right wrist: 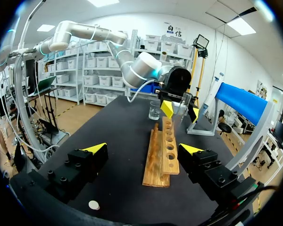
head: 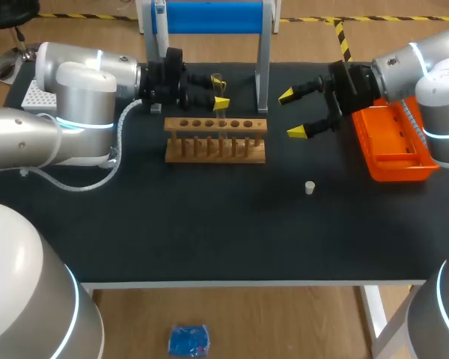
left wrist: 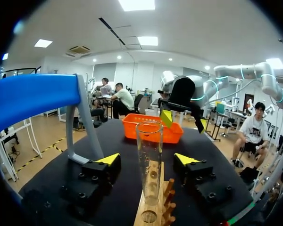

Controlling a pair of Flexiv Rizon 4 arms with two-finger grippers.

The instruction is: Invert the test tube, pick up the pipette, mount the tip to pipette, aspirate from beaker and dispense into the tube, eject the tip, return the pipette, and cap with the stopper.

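The left gripper (left wrist: 147, 159) is open. Its 2 yellow-tipped fingers stand on either side of the clear glass test tube (left wrist: 149, 150), with a gap on each side, so neither touches the glass. The tube stands upright, mouth up, in the light wooden test tube rack (head: 215, 149), which lies lengthwise across the middle of the black bench (head: 209, 232). In the head view the left arm comes in from the left, and its gripper hangs over the rack's back edge, pointing to the right.

The right gripper (head: 292, 114) is open too, with its 2 fingers spread wide and nothing between them. It hangs above the bench just off the rack's right end, pointing back along the rack. In the right wrist view the rack runs straight ahead, lower than the fingers, with the left gripper at its far part.

A small white stopper (head: 310, 187) lies alone on the bench, in front of the rack's right end and apart from it. A clear glass beaker (right wrist: 154, 111) stands on the bench beyond the rack, near the left gripper. An orange plastic tray (head: 395, 161) sits on the bench's right side, partly under the right arm. A grey-framed stand with a blue top bar (head: 209, 16) rises at the back edge, behind the rack. A white box with a grid of holes (head: 36, 96) shows at the far left, behind the left arm.
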